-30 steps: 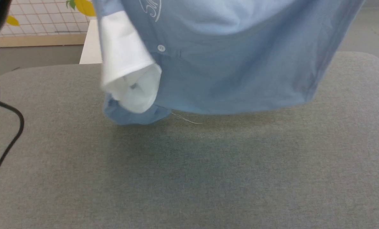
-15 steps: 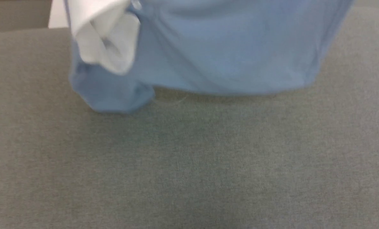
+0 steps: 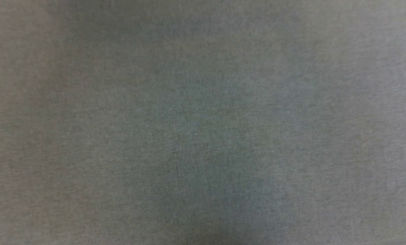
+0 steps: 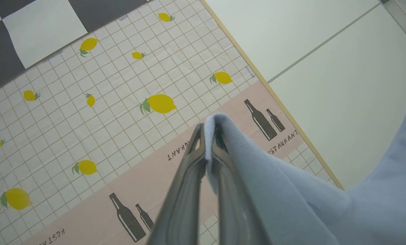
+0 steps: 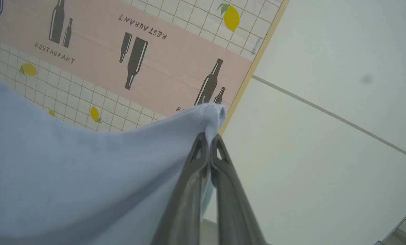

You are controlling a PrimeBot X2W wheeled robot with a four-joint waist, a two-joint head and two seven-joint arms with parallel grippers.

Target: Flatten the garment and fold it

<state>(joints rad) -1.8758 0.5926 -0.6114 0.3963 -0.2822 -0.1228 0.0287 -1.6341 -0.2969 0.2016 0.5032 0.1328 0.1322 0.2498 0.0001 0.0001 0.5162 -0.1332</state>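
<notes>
Between the left gripper's (image 4: 209,136) 2 dark fingers, pressed together, a fold of the light blue shirt (image 4: 291,197) is pinched, and the cloth trails toward that view's lower right. The right gripper (image 5: 209,137) likewise clamps a bunched shirt edge, fabric spreading left. Behind both stands a lemon-print panel (image 4: 104,102). Head view: a grey fabric surface (image 3: 203,122).

Counted 1 light blue garment (image 4: 291,190). 2 end effectors were in frame: left end effector (image 4: 208,136), right end effector (image 5: 209,139). 1 grey worktop (image 3: 203,122). 1 lemon-and-bottle wall sheet (image 4: 121,85).
</notes>
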